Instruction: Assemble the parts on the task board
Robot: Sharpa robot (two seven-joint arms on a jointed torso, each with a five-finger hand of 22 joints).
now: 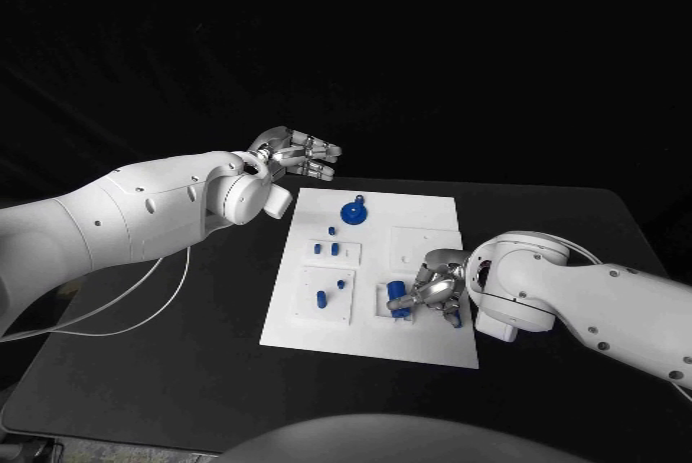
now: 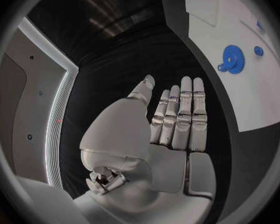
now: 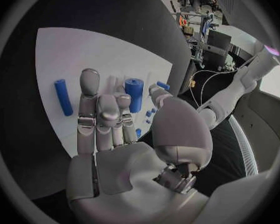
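Task board (image 1: 378,273): white plate in the middle of the black table (image 1: 173,363), long side running away from the robot.
Left hand (image 1: 296,153): raised past the board's far left corner, fingers straight and side by side, holding nothing; well apart from every part.
Right hand (image 1: 437,291): low over the board's near right area, fingers partly curled above the parts; grasp cannot be told.
Blue cylinder (image 3: 134,94): upright on the board, just beyond the right fingertips (image 3: 89,78).
Blue peg (image 3: 63,97): lying flat beside that hand.
Blue gear (image 1: 353,216): near the far edge, closer to the left hand, untouched.
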